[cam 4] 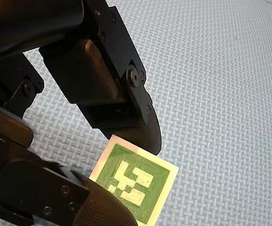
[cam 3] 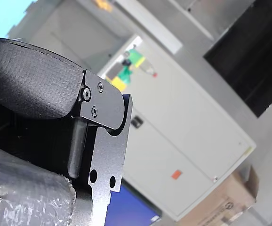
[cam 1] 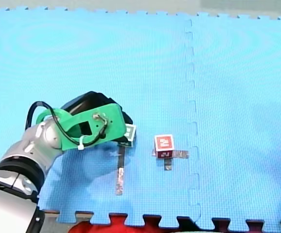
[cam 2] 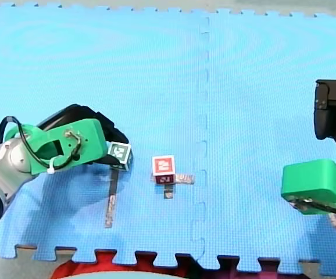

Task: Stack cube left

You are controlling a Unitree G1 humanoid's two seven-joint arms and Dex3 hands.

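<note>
Left hand (cam 2: 81,115): it comes in from the left, low over the near-left part of the blue foam mat (cam 1: 237,73). It is closed narrow around the green cube (cam 1: 130,134). In the second wrist view one black fingertip (cam 4: 143,125) meets the cube's one edge and a second finger (cam 4: 93,207) overlaps the opposite side, so the cube's patterned green-and-white face sits between them. The cube is resting on the mat.

A green wrist mount (cam 1: 89,124) covers the back of this hand, with a black cable (cam 1: 33,109) looped over it.

Green cube, position: at the left hand's fingertips, over the far end of a grey tape strip (cam 1: 119,174) that runs toward the near edge of the mat.

Red cube (cam 1: 164,144): it stands upright on the mat just right of the green cube, and the two are apart. It sits on a small tape cross (cam 1: 179,155), left of the seam (cam 1: 191,97) between the two mat tiles. Nothing is stacked on it.

Right hand (cam 2: 333,116): at the right edge of the scene, well apart from both cubes and holding nothing. I cannot tell whether it is wide or narrow.

First wrist view: a black padded finger (cam 3: 32,80) is seen against a pale cabinet (cam 3: 183,127) and a cardboard box (cam 3: 220,202).
</note>
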